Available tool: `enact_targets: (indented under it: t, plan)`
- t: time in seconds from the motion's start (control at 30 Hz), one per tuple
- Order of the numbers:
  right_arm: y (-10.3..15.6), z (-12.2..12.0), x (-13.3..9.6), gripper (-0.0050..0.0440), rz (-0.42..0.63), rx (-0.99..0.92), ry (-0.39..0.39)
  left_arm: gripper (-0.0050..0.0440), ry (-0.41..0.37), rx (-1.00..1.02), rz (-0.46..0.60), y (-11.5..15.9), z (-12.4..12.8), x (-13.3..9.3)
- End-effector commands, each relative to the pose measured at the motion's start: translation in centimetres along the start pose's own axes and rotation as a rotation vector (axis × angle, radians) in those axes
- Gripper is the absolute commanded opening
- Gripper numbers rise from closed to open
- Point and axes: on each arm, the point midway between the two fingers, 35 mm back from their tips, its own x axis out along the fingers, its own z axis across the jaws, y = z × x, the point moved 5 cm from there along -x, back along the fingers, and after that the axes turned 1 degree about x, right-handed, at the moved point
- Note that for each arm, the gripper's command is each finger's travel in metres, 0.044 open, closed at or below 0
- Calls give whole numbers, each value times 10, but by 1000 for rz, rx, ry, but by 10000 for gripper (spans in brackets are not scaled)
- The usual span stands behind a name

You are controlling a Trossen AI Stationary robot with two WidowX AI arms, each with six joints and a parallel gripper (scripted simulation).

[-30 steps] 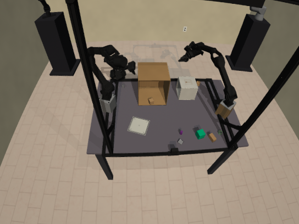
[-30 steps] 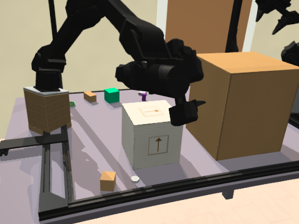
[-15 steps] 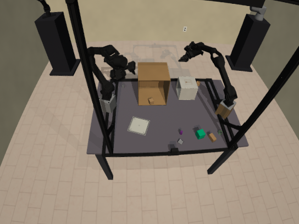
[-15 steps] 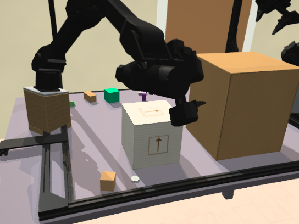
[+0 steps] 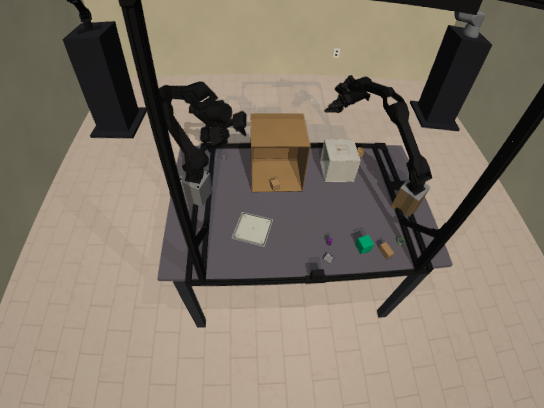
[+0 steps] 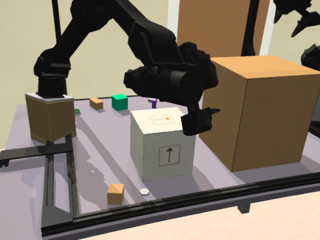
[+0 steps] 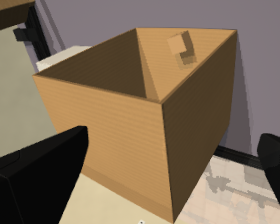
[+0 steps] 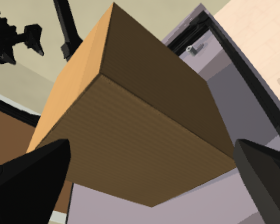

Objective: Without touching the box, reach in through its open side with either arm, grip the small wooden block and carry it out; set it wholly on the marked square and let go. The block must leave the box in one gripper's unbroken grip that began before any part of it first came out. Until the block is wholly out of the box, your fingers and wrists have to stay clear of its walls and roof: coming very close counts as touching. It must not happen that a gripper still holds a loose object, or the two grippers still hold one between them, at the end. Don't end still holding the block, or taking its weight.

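Observation:
The brown cardboard box stands at the back middle of the table, its open side facing the front. The small wooden block lies on the box floor near the opening; it also shows in the left wrist view. The marked square is a pale plate in front of the box. My left gripper is open and empty, raised beside the box's front left corner. My right gripper is open and empty, above and behind the gap between the box and the white carton, as the exterior view shows.
A white carton stands right of the box, with a small tan block behind it. A green cube, a tan block, a purple piece and a grey piece lie at the front right. Black frame posts surround the table.

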Motion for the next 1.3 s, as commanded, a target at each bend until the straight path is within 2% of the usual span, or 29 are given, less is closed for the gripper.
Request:
enact_targets:
  t: [0.0, 0.33, 0.43, 0.53, 0.6, 0.83, 0.93, 1.27]
  plan:
    - [0, -1, 0, 400, -1, 2, -2, 400, -2, 5, 4, 1, 0, 0]
    - [1, 0, 1, 400, 3, 1, -1, 400, -1, -1, 5, 0, 1, 0]
    - [8, 6, 23, 400, 59, -14, 19, 400, 20, -89, 24, -7, 11, 6]
    - [30, 20, 67, 400, 175, -51, 68, 400, 49, -269, 63, -24, 32, 21]
    - [45, 28, 86, 400, 236, -41, 93, 400, 61, -341, 84, -32, 41, 30]
    - [47, 29, 91, 400, 248, -58, 100, 400, 62, -405, 92, -34, 44, 32]
    - [66, 40, 116, 400, 316, -93, 135, 400, 73, -537, 125, -46, 56, 45]
    - [113, 65, 163, 400, 445, -188, 215, 400, 82, -835, 209, -73, 78, 81]
